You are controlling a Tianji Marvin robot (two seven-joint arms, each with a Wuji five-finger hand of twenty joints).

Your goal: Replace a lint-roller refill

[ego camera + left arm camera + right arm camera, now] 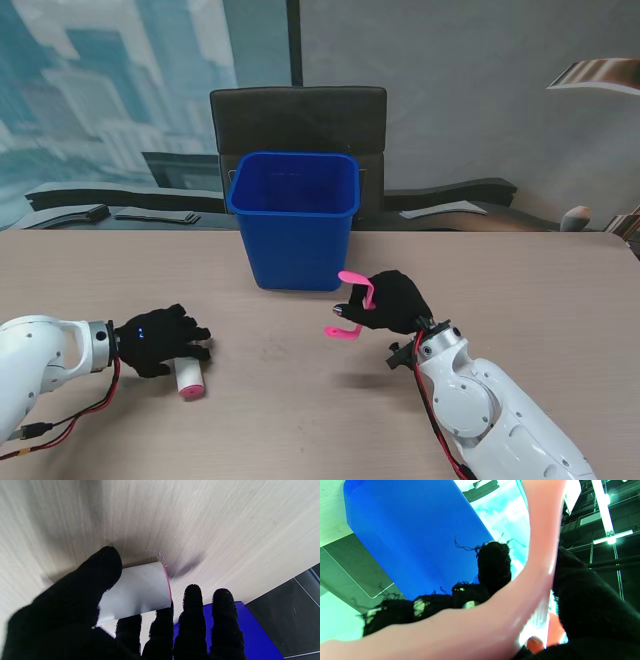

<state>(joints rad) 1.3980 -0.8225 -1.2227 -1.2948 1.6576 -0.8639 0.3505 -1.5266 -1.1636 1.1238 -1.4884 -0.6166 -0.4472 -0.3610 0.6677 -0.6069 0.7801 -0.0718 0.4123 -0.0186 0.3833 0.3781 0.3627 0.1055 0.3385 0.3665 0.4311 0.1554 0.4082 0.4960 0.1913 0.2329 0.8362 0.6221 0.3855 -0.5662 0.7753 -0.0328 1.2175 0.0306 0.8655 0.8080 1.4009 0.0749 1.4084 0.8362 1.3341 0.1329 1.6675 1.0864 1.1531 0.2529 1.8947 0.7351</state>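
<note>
White refill roll lying on its side on the table, left of centre and near the front edge, pink-rimmed end pointing toward the robot. Left hand draped over its far end, thumb on one flank of the tube and fingers past the other; touching or just beside, but not clearly clamped, so cannot tell whether gripping. Pink roller handle held up off the table by the right hand, closed around it, close in front of the blue bin; spindle hard to make out, blurred pink bar filling the right wrist view.

Likely trouble, as judgement only: a round tube free to roll away from a loose pinch, or squirt out toward the edge. Adhesive surface apt to cling to the fabric glove and resist release. Handle gripped awkwardly, so spindle and core prone to misalign when brought together. Bin close enough for a bump.
</note>
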